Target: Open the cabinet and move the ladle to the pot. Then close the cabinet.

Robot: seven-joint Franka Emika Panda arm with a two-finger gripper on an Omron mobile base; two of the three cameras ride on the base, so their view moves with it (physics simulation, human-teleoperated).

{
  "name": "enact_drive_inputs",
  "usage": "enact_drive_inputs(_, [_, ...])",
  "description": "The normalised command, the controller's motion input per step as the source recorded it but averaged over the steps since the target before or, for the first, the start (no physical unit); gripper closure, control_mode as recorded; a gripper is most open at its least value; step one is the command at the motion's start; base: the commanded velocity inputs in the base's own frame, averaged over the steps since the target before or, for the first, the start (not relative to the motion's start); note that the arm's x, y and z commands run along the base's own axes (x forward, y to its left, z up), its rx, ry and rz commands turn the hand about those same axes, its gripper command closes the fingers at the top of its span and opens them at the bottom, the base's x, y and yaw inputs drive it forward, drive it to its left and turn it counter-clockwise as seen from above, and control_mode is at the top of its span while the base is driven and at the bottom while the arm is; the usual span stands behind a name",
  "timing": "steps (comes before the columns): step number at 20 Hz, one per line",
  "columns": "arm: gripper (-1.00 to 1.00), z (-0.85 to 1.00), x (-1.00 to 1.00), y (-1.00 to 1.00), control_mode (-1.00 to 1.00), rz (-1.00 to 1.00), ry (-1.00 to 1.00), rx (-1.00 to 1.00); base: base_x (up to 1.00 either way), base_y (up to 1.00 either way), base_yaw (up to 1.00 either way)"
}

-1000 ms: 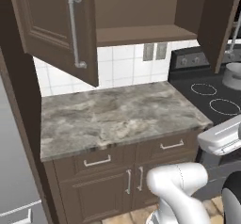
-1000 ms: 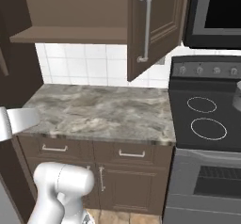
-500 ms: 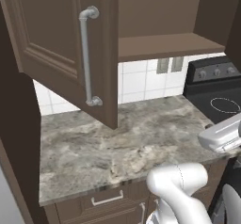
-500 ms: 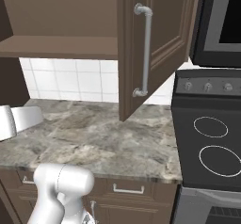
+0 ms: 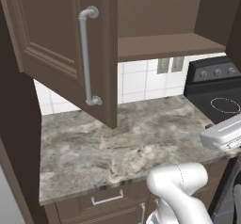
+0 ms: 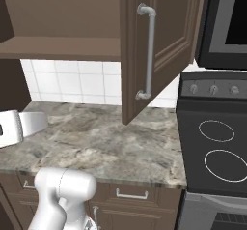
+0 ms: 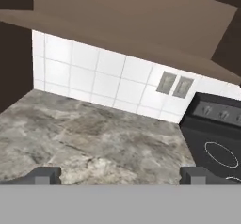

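My gripper (image 7: 120, 176) is released, its two dark fingertips (image 7: 44, 175) standing wide apart with nothing between them, held high in front of the grey-and-cream marbled stone worktop (image 5: 117, 148).

The dark brown wooden upper wall cabinet (image 5: 155, 25) hangs above that worktop with its doors swung open. In the left base view one raised-panel door (image 5: 52, 39) stands out toward me over the worktop's left half, its long vertical silver bar handle (image 5: 86, 53) facing me. In the right base view the other door (image 6: 164, 45) stands open near the worktop's right edge, with its own silver bar handle (image 6: 148, 50). The cabinet's brown shelf (image 6: 62, 48) lies bare where I can see it; I cannot make out the ladle or the pot anywhere.

Behind the worktop runs a white tiled wall (image 7: 94, 77) carrying two grey wall sockets (image 7: 174, 85) side by side near the right end. Just beside the worktop's right edge sits a black stove (image 6: 214, 142) with white ring markings and a row of round knobs. Under the worktop's front edge are brown drawers with short silver handles (image 6: 130, 195).
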Motion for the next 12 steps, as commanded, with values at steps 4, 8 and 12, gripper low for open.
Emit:
enact_drive_inputs(4, [-1.0, 0.03, -0.02, 0.0, -1.0, 0.21, 0.05, 0.19, 0.0, 0.0, 0.0])
enact_drive_inputs(8, [-1.0, 0.15, -0.41, 0.31, -1.0, 0.18, 0.0, 0.09, 0.0, 0.0, 0.0])
enact_drive_inputs(12, [-1.0, 0.26, -0.77, 0.78, -1.0, 0.07, 0.0, 0.01, 0.0, 0.0, 0.0])
